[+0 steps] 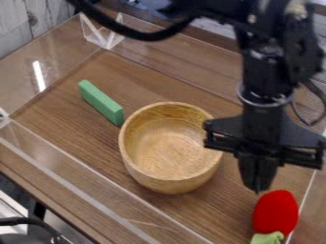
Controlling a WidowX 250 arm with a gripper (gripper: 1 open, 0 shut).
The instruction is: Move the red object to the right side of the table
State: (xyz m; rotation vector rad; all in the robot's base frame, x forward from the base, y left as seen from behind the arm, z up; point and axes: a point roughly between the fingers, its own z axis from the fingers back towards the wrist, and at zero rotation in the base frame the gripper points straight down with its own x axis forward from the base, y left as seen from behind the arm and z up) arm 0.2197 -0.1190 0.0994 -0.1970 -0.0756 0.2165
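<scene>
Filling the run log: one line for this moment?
tool: shut, empty, above table | red object: released, lying on table at right edge, right of wooden bowl | green block: left of bowl

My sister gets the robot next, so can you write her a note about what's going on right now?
Gripper: shut, empty, hanging over the table just right of the wooden bowl.
Red object: lying on the table near its front right corner, free of the gripper, leafy end toward the front edge.
Green block: left of the bowl, apart from it.
Done: the red object sits on the right side.
Left: apparently nothing but pulling the arm away.
</scene>
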